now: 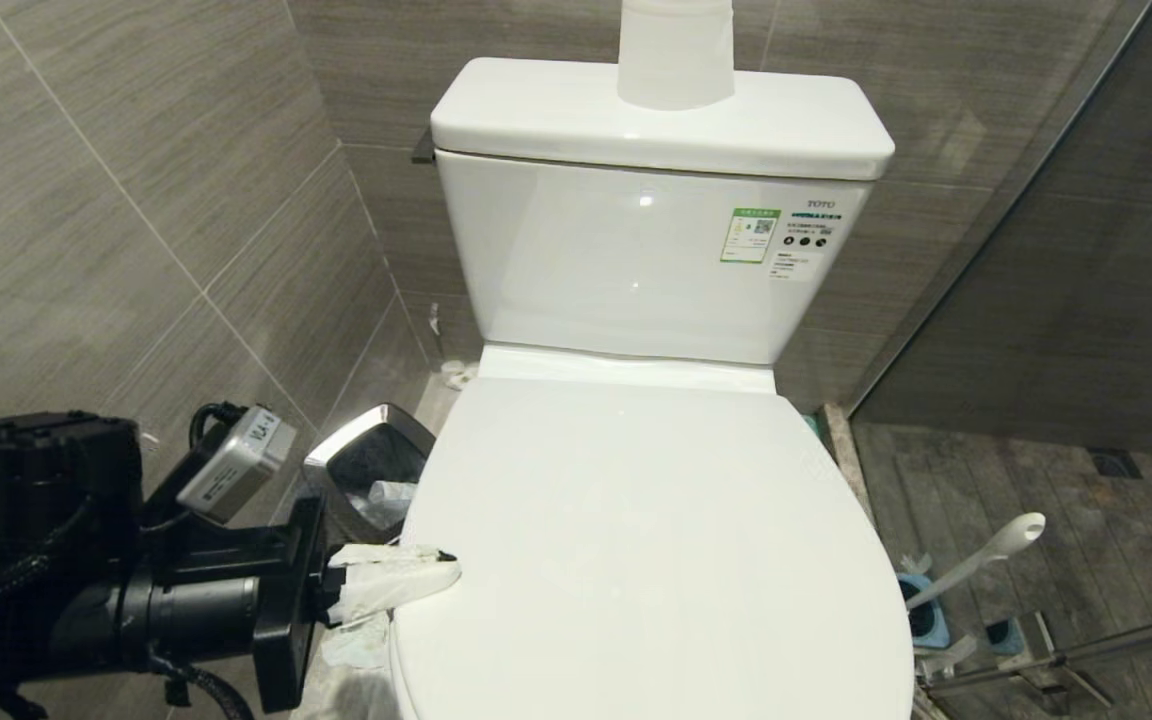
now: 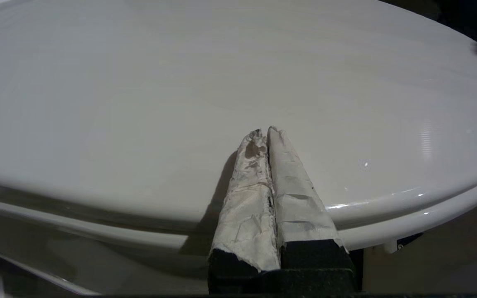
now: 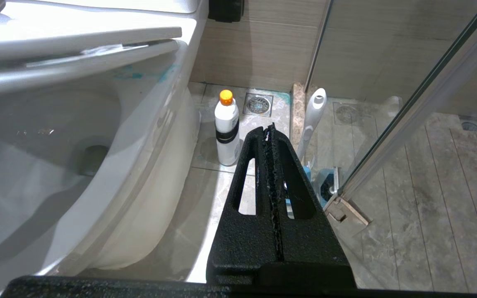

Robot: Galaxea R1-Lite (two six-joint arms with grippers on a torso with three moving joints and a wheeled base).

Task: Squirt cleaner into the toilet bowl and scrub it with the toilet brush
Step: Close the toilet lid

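Lid [image 1: 636, 540] and seat partly raised over toilet bowl [image 3: 97, 198], filling centre of head view. Left end effector [image 1: 441, 572] at 8 o'clock, taped fingers [image 2: 259, 182] pressed together, empty, tips lying on lid's edge. Right end effector [image 3: 271, 132] parked low beside bowl, fingers closed on nothing. Toilet brush [image 1: 986, 558] at 4 o'clock, leaning in blue holder [image 1: 926, 612] on floor [image 1: 1086, 520]. White bottle with orange cap [image 3: 227, 128] upright near bowl's base. Turquoise cleaner smears [image 3: 133, 75] under rim. Steel bin [image 1: 368, 478] at 9 o'clock.
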